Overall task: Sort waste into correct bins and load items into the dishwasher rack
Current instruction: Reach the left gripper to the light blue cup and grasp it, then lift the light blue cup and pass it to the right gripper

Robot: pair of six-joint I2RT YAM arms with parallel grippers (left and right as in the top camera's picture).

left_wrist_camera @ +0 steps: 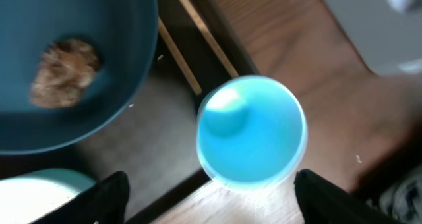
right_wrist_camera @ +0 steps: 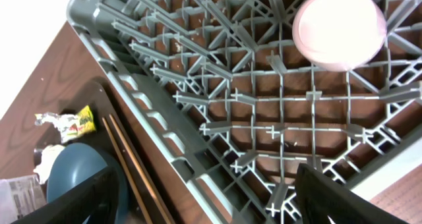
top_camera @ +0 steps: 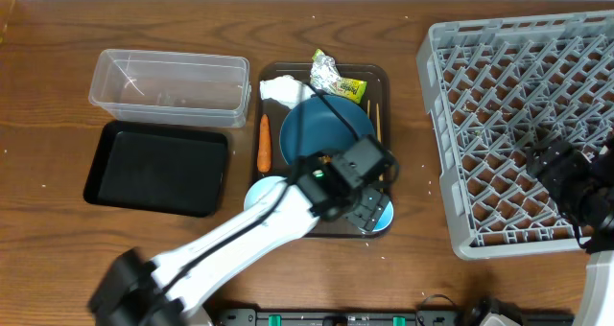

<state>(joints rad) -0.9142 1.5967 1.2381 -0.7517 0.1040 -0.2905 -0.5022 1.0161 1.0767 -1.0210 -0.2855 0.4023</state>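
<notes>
Left arm reaches low across the counter [top_camera: 58,38] from the near edge, wrist tipped down over the brown tray's [top_camera: 379,77] right corner. The left fingers [left_wrist_camera: 105,201] are dark and spread wide, one on either side of the glossy round blue cup [left_wrist_camera: 252,130], neither touching it. The cup stands upright at the tray's corner, just beside the thin wooden chopsticks [left_wrist_camera: 191,49] and the deep blue dish [left_wrist_camera: 72,112], which holds a crumbly brown lump [left_wrist_camera: 66,71]. Right arm hovers over the grey lattice rack [right_wrist_camera: 198,85]. The right fingers [right_wrist_camera: 72,201] are wide apart too, holding nothing. A smooth pink cup [right_wrist_camera: 339,26] sits in the rack.
</notes>
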